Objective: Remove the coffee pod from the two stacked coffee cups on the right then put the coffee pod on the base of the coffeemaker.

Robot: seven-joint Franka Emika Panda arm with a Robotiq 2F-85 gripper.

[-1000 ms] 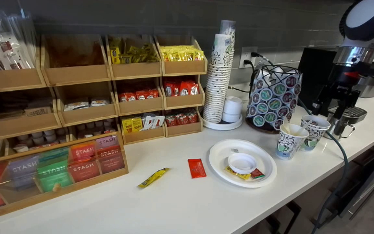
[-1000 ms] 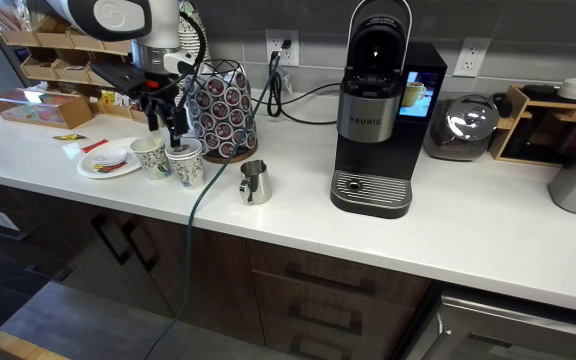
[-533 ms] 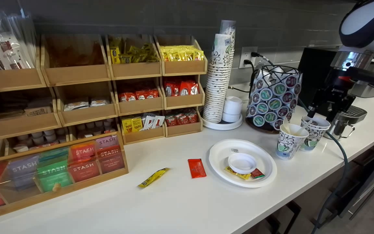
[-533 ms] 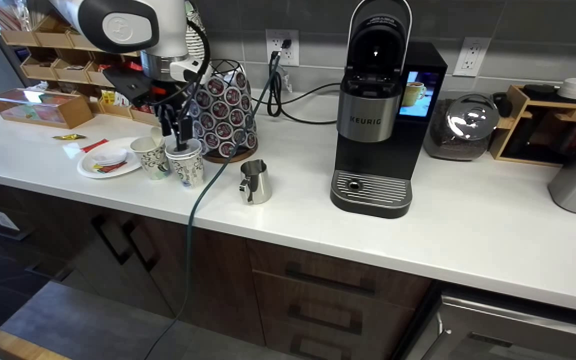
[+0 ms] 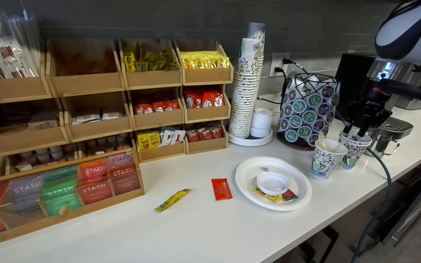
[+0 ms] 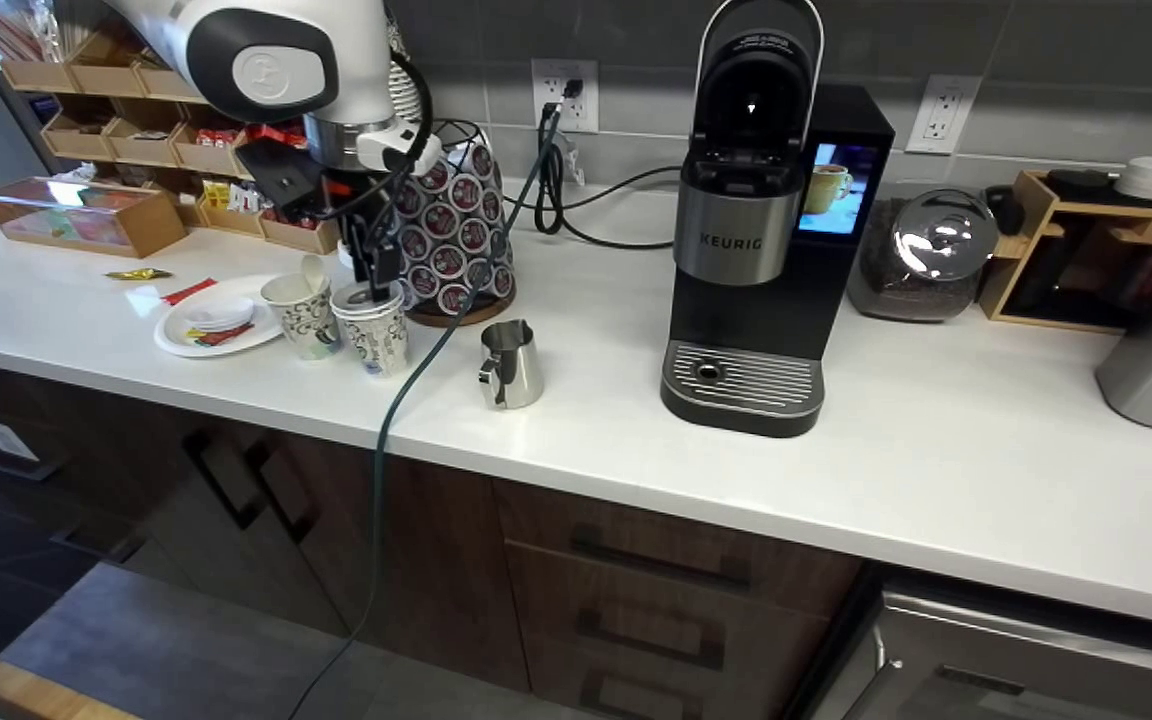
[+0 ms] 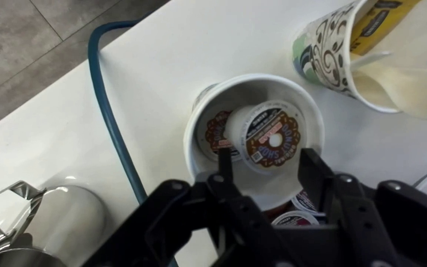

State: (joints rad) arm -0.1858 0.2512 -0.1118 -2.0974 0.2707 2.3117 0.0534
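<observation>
White arm point(image 6: 281, 75), 2 black fingers point(image 7: 313, 172)

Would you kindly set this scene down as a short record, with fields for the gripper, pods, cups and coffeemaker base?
Gripper: open, at the mouth of the stacked cups
Upper pod: inside the cups, tilted, partly over the lower pod
Contact with either pod: cannot be told
Coffeemaker base: slatted, with a dark round spot; no pod seen on it
Neighbouring cup: holds a pale spoon and a yellow packet
Pitcher: steel, between the stacked cups and the coffeemaker in an exterior view
</observation>
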